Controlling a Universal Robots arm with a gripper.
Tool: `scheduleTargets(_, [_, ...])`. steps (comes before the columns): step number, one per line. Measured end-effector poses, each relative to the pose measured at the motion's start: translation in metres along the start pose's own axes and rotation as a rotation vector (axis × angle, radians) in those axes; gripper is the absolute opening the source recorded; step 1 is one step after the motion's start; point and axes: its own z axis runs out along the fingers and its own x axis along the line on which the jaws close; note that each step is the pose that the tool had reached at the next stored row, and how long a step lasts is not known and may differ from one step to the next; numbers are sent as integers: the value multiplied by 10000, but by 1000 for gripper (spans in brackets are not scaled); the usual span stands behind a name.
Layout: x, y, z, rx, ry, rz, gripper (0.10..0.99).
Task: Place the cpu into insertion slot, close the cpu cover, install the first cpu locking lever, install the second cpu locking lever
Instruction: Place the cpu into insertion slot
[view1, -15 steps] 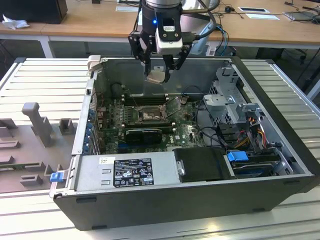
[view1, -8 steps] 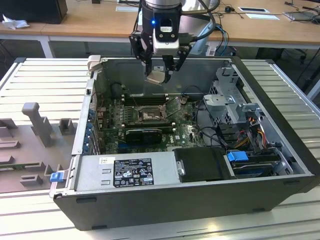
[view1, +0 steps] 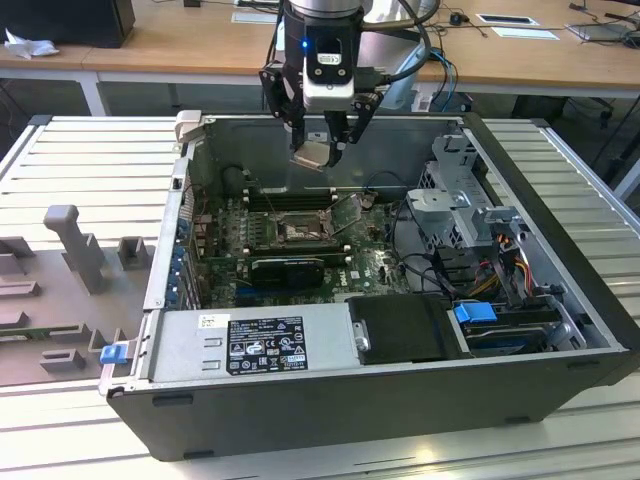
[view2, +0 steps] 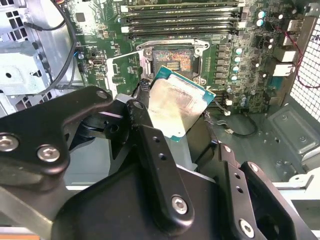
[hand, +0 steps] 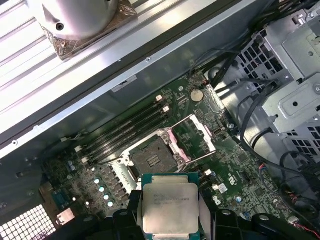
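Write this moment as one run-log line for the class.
pincer: shut on small flat silver-topped square cpu | cpu: not seated | silver-rimmed square insertion slot: empty | thin silver frame cpu cover: open

Count on inspection: one cpu (hand: 170, 207); one insertion slot (hand: 152, 160); one cpu cover (hand: 205, 131); one gripper (view1: 320, 150); one computer case (view1: 400, 400); two memory-slot banks (view1: 288, 198), at twelve and six o'clock of the slot in the exterior view.

power supply label (view1: 265, 345): black sticker with white print and small marks, too small to read.
white sticker (view1: 213, 322): faint lines beside it, unreadable.
cpu (hand: 170, 208): rows of fine print on its metal top, perhaps a code, not legible.
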Motion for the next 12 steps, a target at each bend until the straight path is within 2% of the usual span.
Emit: scheduleTargets(12, [0,0,5,-9,-44,494,541])
